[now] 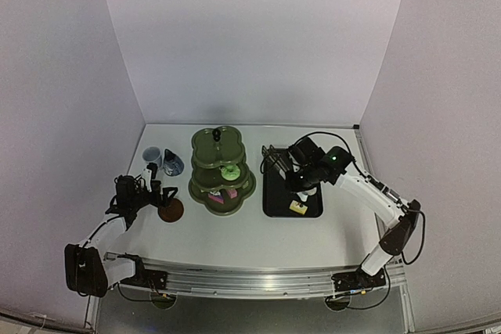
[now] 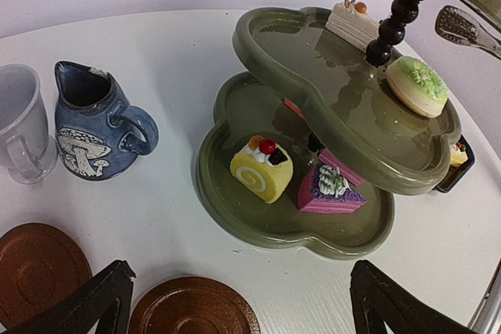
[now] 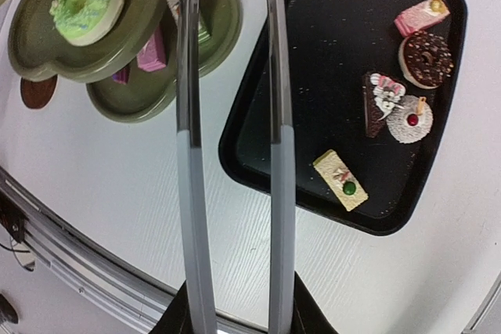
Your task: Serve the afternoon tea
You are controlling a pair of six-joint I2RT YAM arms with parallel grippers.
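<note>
On the white surface [image 1: 313,232] we've got the left arm [image 1: 109,228] folded low at the left side, its claw [image 2: 239,291] spread wide just above the brown saucers [image 2: 192,307], holding nothing. The right arm [image 1: 368,193] reaches in over the black tray [image 3: 329,76], claw [image 3: 235,314] pinching the tongs [image 3: 188,162], whose tips run off the wrist view. The green stand [image 1: 222,170] sits mid-surface with four cakes [image 2: 261,168] we can see; something pink under its middle tier is mostly hidden. Five more are on the tray.
</note>
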